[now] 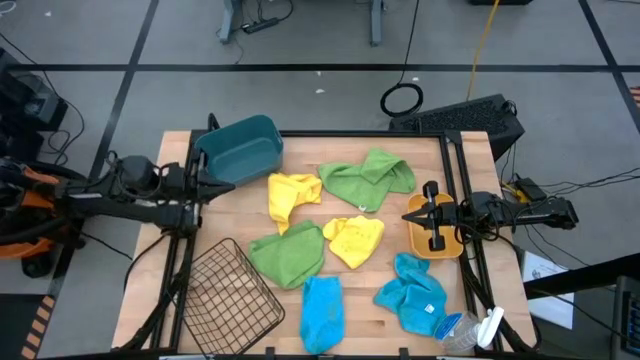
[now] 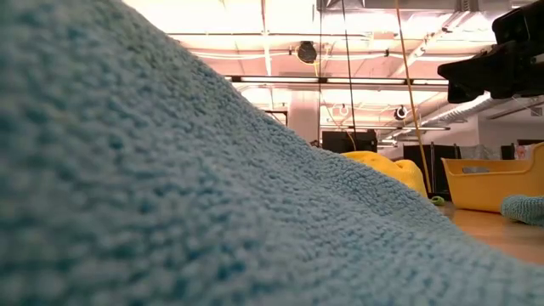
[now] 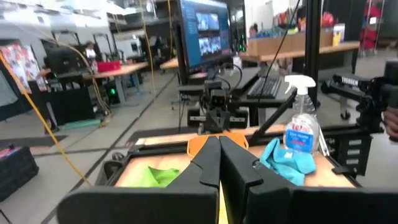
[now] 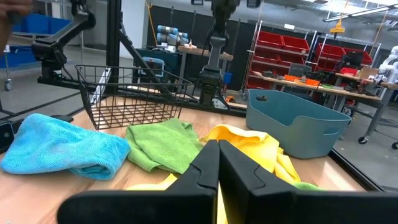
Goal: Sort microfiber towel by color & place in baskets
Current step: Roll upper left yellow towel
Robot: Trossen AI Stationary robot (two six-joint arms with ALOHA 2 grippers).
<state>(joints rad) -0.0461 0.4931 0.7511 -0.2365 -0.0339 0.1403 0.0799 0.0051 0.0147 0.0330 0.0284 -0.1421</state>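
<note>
Six towels lie flat on the wooden table: two yellow, two green, two blue. The teal bin stands at the far left, the wire basket at the near left, the orange tub at the right. My left gripper is shut and empty beside the teal bin's near side. My right gripper is shut and empty above the orange tub's left edge. One blue towel fills the low view.
A clear spray bottle with a white head stands at the near right corner beside a blue towel. Black frame rails run along the table's left and right sides. Bare wood shows between the towels and along the far edge.
</note>
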